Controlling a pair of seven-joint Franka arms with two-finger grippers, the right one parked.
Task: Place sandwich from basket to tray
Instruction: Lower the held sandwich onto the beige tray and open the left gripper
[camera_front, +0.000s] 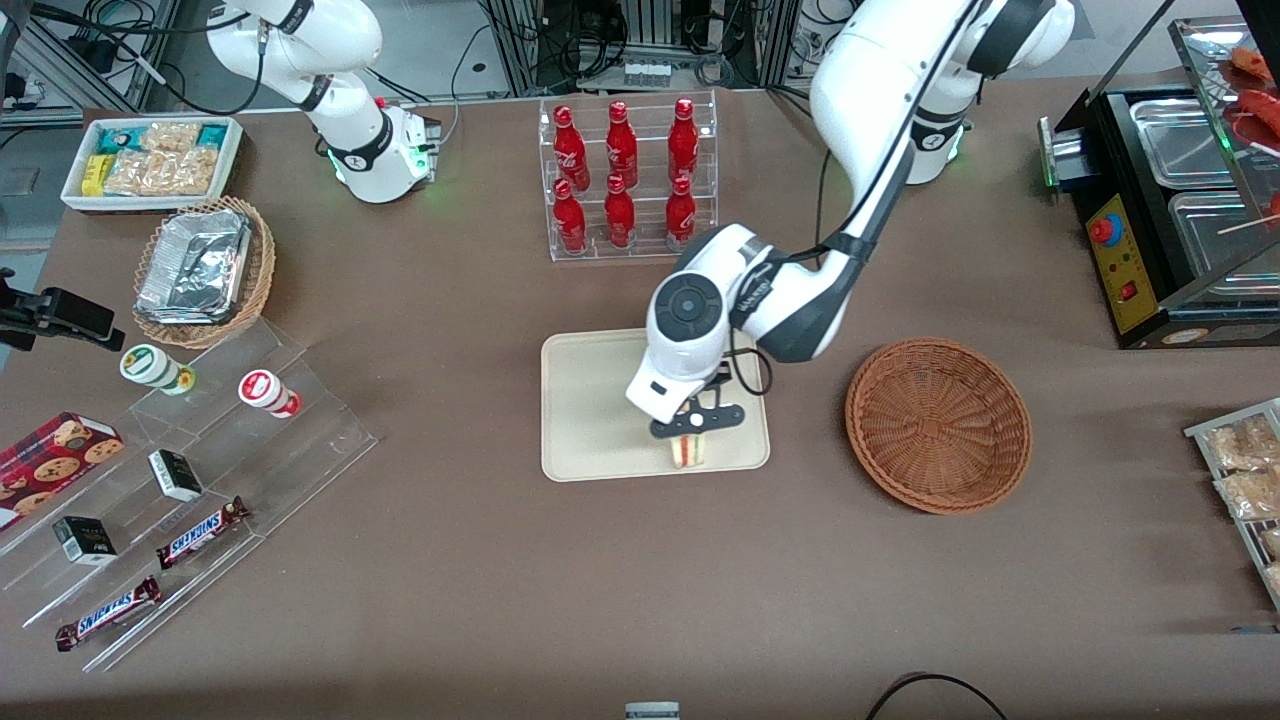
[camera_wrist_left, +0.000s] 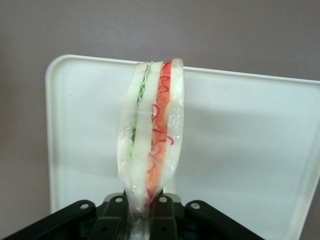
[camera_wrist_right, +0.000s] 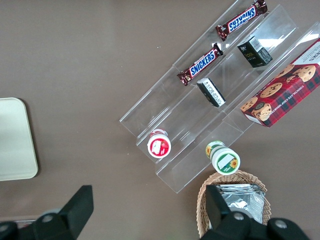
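- Sandwich (camera_wrist_left: 152, 135): glossy clear film wrap, held in the black matt plastic gripper (camera_front: 697, 424) above the tray.
- Tray (camera_front: 590, 400): smooth cream plastic.
- Basket (camera_front: 938, 425), beside the tray: rough woven wicker.
- Desk (camera_front: 480, 580): matt brown cloth.

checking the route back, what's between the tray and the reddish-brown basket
Only bare brown tablecloth lies between the tray and the basket, as the front view shows. The gripper holds the sandwich over the tray.
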